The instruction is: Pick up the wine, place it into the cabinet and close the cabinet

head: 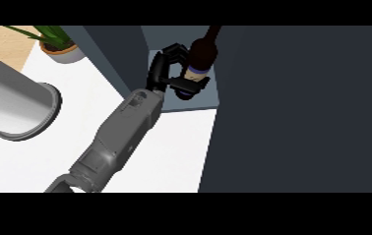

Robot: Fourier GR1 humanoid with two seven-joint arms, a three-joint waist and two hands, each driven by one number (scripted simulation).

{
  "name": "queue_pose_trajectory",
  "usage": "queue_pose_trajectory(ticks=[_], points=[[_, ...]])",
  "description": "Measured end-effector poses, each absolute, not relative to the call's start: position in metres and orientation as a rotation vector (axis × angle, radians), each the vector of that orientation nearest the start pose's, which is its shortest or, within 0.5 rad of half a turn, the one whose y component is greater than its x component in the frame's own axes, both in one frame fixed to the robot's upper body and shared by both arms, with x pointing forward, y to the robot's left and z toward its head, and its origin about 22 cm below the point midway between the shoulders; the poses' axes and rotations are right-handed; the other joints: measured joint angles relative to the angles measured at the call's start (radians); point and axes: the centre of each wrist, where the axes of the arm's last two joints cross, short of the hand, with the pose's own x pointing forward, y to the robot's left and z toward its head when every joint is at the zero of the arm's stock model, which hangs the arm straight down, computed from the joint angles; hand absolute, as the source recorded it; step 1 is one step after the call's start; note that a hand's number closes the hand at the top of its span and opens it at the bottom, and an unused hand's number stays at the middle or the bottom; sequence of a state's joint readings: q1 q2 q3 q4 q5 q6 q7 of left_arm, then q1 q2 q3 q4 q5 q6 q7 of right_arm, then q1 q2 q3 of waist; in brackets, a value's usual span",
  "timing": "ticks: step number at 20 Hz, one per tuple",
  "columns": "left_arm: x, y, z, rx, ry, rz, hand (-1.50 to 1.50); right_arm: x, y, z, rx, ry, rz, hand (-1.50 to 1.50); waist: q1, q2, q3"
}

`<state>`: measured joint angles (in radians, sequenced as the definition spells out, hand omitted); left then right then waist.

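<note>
White bench (167, 150) runs along the lower left, with a potted plant (58, 44) in the far corner and a grey metal pot (25, 108) at the left edge; dark cabinet (291, 111) panels fill the right side of the view. Between those panels a narrow opening shows a pale blue-grey shelf (200, 101). One grey forearm reaches up from the lower edge — which arm it is I cannot tell for certain, though it seems to be the left one — and its robot hand (170, 72) has fingers and thumb curled round the wine bottle (202, 57), low on its body by the label. That bottle stands nearly upright, inside the opening, at or just above the shelf.

So the placing step appears almost done. Next, the fingers would need to come apart and the arm draw back without tipping the bottle — then the door has to be swung shut.
</note>
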<state>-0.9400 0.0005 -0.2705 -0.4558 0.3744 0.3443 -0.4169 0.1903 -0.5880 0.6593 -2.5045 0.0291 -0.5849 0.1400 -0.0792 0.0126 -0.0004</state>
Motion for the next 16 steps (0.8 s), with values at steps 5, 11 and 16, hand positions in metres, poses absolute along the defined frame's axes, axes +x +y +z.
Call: queue_pose_trajectory(ticks=[5,11,16], points=[[0.412,0.093,0.019,0.020,-1.664,-0.105,1.50,0.100,-0.184,0.156,0.128,-1.966,0.206,-1.50,-0.010,0.005,-0.001],[0.417,0.097,0.018,0.033,-1.652,-0.073,1.50,0.097,-0.184,0.153,0.148,-1.960,0.204,-1.50,-0.021,0.009,-0.001],[0.421,0.103,0.017,0.078,-1.664,-0.059,1.50,0.096,-0.184,0.151,0.159,-1.967,0.207,-1.50,-0.027,0.014,0.000]])
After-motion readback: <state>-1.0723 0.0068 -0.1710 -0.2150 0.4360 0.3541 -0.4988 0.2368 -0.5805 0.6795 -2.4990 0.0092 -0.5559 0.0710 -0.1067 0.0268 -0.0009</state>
